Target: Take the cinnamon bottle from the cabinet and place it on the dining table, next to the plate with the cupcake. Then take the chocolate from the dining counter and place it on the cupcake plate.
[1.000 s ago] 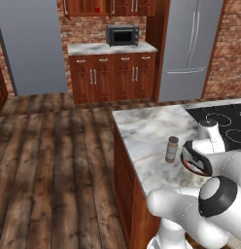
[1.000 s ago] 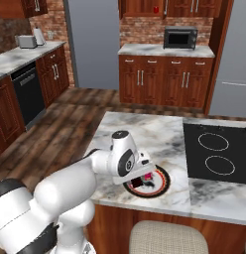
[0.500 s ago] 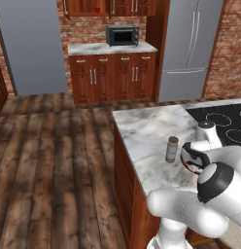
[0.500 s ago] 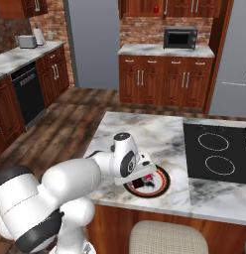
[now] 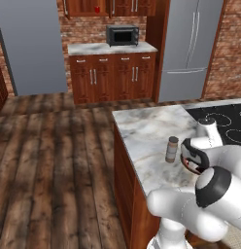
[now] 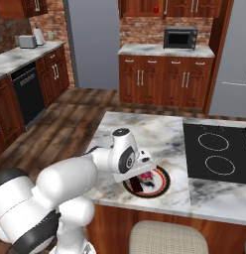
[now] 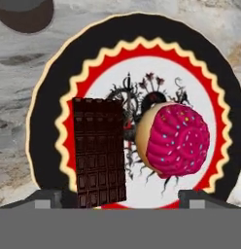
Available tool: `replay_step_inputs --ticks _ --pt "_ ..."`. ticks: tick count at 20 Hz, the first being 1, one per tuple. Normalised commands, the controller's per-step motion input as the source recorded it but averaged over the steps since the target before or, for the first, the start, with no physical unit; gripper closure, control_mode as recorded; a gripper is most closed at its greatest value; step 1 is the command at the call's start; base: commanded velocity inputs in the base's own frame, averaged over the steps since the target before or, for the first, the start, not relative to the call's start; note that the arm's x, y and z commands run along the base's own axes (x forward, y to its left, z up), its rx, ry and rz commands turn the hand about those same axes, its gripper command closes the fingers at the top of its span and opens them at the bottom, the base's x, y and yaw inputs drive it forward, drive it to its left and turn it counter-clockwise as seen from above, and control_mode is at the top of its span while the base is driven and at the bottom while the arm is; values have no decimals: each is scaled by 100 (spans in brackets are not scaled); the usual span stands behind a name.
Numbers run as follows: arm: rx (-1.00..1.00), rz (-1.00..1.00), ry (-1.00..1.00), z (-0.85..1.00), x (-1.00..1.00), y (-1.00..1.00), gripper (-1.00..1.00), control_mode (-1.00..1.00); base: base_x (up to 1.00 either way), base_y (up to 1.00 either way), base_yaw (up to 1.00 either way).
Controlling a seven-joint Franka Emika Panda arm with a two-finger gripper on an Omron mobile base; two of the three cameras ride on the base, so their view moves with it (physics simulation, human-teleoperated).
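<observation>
Fingers [image 7: 44,198] stand wide apart above the plate [image 7: 44,97], gripping nothing. Hand view: chocolate [image 7: 99,151] lies flat on the plate, beside the cupcake [image 7: 173,139]. Left base view: cinnamon bottle [image 5: 171,149] stands upright on the table [image 5: 146,131], just left of the plate.

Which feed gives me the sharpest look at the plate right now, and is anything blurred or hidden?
Hand view: crisp, even light, chocolate and cupcake clear on the plate. Right base view: the gripper covers part of the plate. Left base view: soft, cinnamon bottle readable, plate mostly hidden by the arm.
</observation>
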Motion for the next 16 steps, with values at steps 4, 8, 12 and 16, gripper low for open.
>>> replay_step_inputs --ticks 4,8,12,16 --pt "0 0 0 70 -32 1 -100 -100 0 0 0" --pt "0 0 0 84 -79 20 -100 -100 0 0 0" --pt "0 0 0 68 -100 66 -100 -100 0 0 0" --pt "0 -3 0 60 -100 97 -100 -100 0 0 0"
